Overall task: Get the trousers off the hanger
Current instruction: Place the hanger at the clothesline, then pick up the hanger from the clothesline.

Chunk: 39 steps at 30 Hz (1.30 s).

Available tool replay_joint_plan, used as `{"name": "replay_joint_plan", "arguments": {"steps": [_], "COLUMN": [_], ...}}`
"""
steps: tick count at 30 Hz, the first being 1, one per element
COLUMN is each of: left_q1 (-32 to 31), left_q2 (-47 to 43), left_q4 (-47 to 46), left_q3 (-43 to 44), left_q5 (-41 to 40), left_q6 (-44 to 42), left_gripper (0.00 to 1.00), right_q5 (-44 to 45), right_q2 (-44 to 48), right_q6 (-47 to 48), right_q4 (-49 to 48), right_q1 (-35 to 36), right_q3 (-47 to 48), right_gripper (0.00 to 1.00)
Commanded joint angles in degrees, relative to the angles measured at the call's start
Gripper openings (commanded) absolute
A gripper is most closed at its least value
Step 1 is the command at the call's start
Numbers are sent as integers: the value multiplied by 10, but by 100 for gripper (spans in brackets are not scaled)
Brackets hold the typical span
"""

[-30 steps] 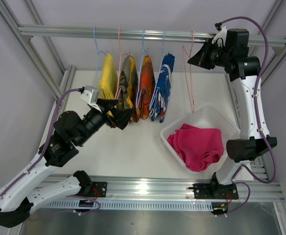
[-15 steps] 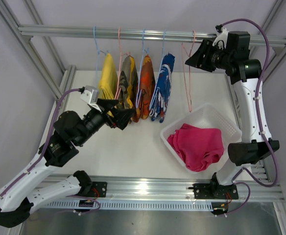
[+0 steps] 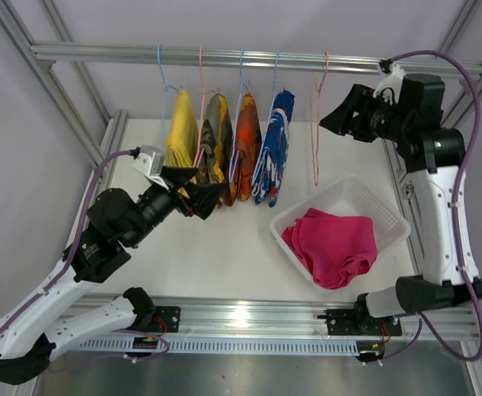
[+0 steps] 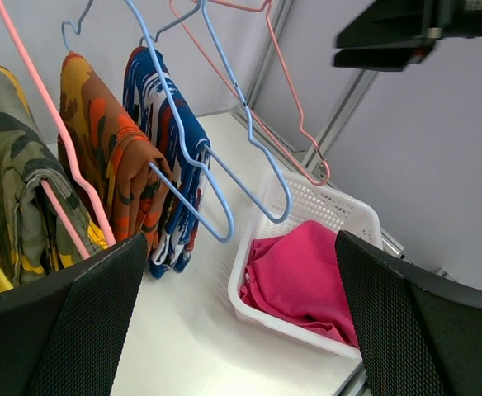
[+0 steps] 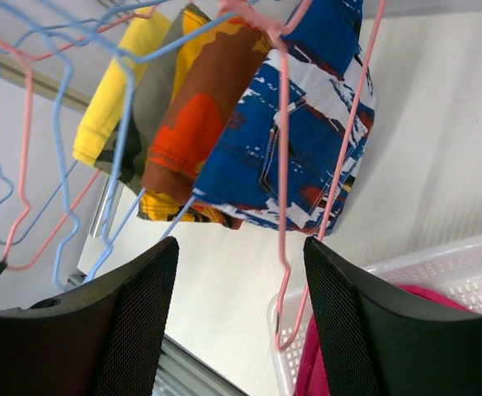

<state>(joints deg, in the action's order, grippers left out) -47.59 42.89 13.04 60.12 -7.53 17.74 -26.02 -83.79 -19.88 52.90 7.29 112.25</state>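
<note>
We judge the job about a fifth done. One pair, the pink trousers point(image 3: 332, 246), already lies crumpled in the white basket point(image 3: 394, 216) on the right side of the worktop point(image 3: 216, 256). Above the basket's far corner a bare pink hanger point(image 3: 315, 124) dangles from the rail point(image 3: 224, 58) with nothing on it.

Four pairs are left. From left to right, the yellow trousers point(image 3: 181, 132), the camouflage trousers point(image 3: 215, 132), the orange-red trousers point(image 3: 246, 144) and the blue-and-white trousers point(image 3: 276, 140) each hang folded over a wire hanger, packed close against one another.

The right pincer point(image 3: 334, 111) is up near the rail, just beside the bare hanger. Its fingers stand apart, and in its wrist view the hanger's wire crosses the gap between them without being pinched, so it grips nothing. The left pincer point(image 3: 201, 191) sits low at the bottom ends of the yellow and camouflage pairs. Its fingers are spread as wide as they go and it holds nothing. We cannot tell whether a finger brushes the cloth.

As we read it, the next garment has not yet been taken. One of the four must be grasped, drawn off its hanger and dropped in the basket, and the same goes for the other three. With the pairs hanging so tightly, snagging a neighbouring hanger looks the likeliest trouble.
</note>
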Motion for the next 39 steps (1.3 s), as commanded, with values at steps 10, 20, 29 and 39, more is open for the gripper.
{"name": "replay_joint_plan", "arguments": {"steps": [10,20,29,39], "left_q1": [4,4,7,8], "left_q2": [-28,-29,-30,-36], "left_q4": [-21,-24,-23,-23], "left_q3": [7,4,4,4], "left_q5": [-50,-69,-66,-63], "left_q6": [-33,-44,-43,-41], "left_gripper": [99,99,99,99], "right_q5": [-4,65,63,62], "right_q2": [105,-15,-62,-6], "right_q6": [-26,-7,1,-55], "right_q4": [-129,-157,-207,-378], "right_q1": [105,204,225,224], "right_q3": [-22,-19,-43,-199], "right_gripper": [61,62,63,54]}}
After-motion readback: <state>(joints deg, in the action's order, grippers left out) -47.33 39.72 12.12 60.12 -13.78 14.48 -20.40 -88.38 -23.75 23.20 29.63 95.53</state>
